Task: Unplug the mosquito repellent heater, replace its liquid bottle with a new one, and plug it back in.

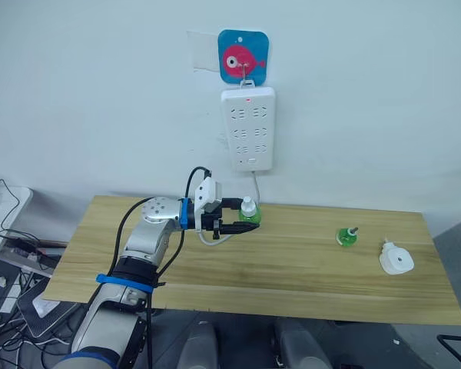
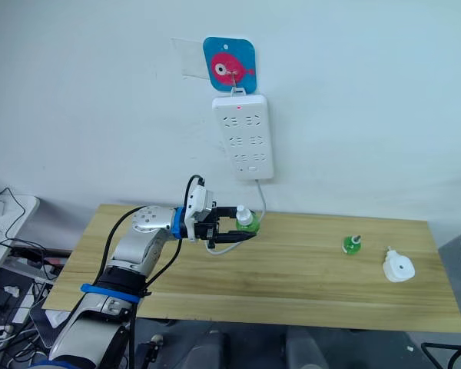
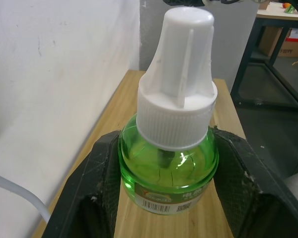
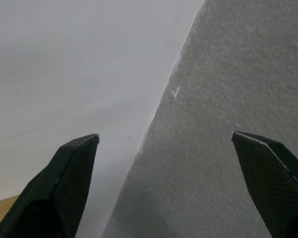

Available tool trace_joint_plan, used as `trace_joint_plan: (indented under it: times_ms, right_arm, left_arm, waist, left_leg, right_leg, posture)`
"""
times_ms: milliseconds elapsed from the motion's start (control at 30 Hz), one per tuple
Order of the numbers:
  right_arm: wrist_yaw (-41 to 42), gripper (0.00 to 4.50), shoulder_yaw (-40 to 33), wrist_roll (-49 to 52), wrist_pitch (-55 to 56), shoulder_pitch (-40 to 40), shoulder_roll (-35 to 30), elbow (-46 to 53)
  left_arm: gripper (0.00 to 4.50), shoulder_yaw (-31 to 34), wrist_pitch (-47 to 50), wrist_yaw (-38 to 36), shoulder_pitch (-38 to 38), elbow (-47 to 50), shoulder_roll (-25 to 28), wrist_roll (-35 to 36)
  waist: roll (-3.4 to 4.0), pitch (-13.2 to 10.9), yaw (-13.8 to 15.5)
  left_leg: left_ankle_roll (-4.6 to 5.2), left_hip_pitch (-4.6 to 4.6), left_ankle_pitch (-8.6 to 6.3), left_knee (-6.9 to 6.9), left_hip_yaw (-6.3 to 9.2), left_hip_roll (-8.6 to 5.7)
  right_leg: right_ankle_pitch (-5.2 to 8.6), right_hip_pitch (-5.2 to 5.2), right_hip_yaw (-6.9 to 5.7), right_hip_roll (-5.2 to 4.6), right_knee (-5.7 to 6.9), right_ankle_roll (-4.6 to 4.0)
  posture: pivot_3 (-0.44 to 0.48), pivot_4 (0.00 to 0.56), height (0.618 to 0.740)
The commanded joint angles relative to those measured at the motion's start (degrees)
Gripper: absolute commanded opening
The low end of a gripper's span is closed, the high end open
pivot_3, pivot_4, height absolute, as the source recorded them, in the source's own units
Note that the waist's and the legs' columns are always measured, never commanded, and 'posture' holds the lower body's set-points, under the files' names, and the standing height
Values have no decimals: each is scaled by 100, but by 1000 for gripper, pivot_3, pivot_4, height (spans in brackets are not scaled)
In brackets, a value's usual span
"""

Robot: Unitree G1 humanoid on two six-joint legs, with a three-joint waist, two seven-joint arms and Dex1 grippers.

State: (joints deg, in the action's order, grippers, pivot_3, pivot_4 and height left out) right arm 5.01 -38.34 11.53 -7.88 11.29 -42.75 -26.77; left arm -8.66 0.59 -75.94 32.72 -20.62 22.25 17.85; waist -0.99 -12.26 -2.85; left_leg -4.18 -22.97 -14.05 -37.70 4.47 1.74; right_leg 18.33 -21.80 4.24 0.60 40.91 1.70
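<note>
White rounded mosquito repellent heater (image 1: 396,260), unplugged, at the table's right end

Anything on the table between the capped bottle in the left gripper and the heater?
Yes: the left eye view shows an uncapped green bottle between the capped bottle and heater.

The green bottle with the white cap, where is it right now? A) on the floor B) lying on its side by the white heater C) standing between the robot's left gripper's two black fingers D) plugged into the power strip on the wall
C: the capped green bottle stands upright on the wooden table with the left gripper fingers on either side of it, far from the heater.
</note>
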Motion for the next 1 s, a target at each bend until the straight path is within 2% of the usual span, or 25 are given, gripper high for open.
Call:
trace_joint_plan:
  times_ms: [33,133,267,367,467,567,767,867,1000]
  right_arm:
    - [3,4455,11,10,81,13,-59,245]
    - [117,4455,141,181,-250,-131,138,934]
    - [725,4455,669,849,-1324,-824,579,2958]
    - [1498,4455,1257,1742,-2134,-1347,653,4571]
    - [2291,4455,1792,2576,-2657,-1473,531,5482]
    - [2889,4455,2184,2999,-2992,-1157,249,5792]
    - [3778,4455,2517,3731,-3545,-710,-337,6104]
    - [3773,4455,2746,3849,-3641,-435,-318,6219]
    - [3225,4455,3487,3439,-3563,367,302,6174]
  left_arm:
    - [2232,71,-97,-47,64,128,12,58]
    - [2232,75,-63,-37,12,200,29,73]
    - [2232,97,3,-46,-75,333,94,108]
    - [2232,116,45,-67,-152,401,165,125]
    - [2232,105,36,-76,-189,400,185,120]
    - [2232,105,35,-92,-152,367,165,126]
    - [2232,113,-39,-195,1,205,143,117]
    - [2232,89,-68,-237,59,175,121,112]
    - [2232,85,-57,-268,142,139,71,108]
  waist:
    - [0,0,-2]
    - [2,-2,-3]
    - [4,-5,-6]
    - [26,-23,5]
    - [31,-29,3]
    - [26,-34,16]
    - [22,-35,97]
    - [22,-35,100]
    - [17,-38,86]
  left_leg:
    - [0,1,0,0,1,0]
    - [0,0,0,0,1,0]
    - [0,2,0,5,7,5]
    - [0,2,0,10,13,8]
    - [0,2,0,10,13,7]
    - [0,1,0,8,15,6]
    - [0,-3,0,16,20,5]
    - [0,-3,0,20,20,6]
    - [0,-3,0,19,20,8]
  right_leg:
    - [0,1,-1,0,0,0]
    - [0,1,0,0,0,0]
    - [0,1,-4,4,0,0]
    - [1,3,-8,6,0,1]
    - [1,4,-7,6,-1,1]
    - [2,9,-12,5,-9,3]
    - [3,7,-19,4,-24,4]
    - [3,7,-19,5,-31,4]
    - [2,6,-20,6,-29,4]
  posture:
    - [26,177,740]
    - [29,183,740]
    - [42,202,740]
    - [36,210,740]
    - [28,207,740]
    - [25,201,740]
    - [27,190,740]
    - [27,190,740]
    - [34,186,740]
